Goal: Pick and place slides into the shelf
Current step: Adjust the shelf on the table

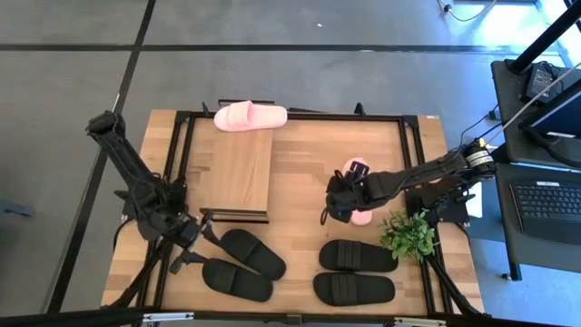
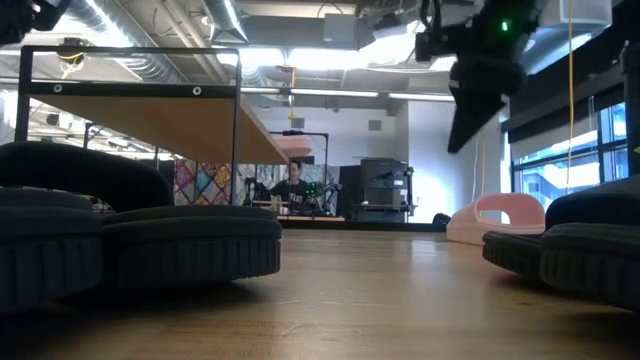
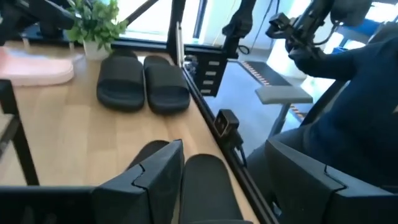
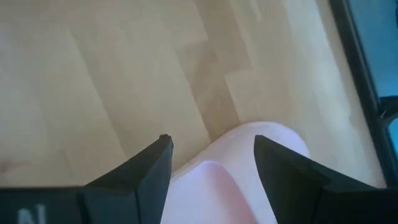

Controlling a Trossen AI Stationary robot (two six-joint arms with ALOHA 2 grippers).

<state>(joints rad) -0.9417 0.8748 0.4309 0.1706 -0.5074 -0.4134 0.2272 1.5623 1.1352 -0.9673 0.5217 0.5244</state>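
pink slide (image 4: 236, 174) between spread right pincer (image 4: 211, 152) fingers; left pincer (image 3: 249, 186) state unclear.

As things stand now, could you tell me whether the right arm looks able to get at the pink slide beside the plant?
Probably yes. The right claw is open and sits directly over that pink slide, whose end shows between its fingers, with nothing in between. The plant stands to the side, clear of it.
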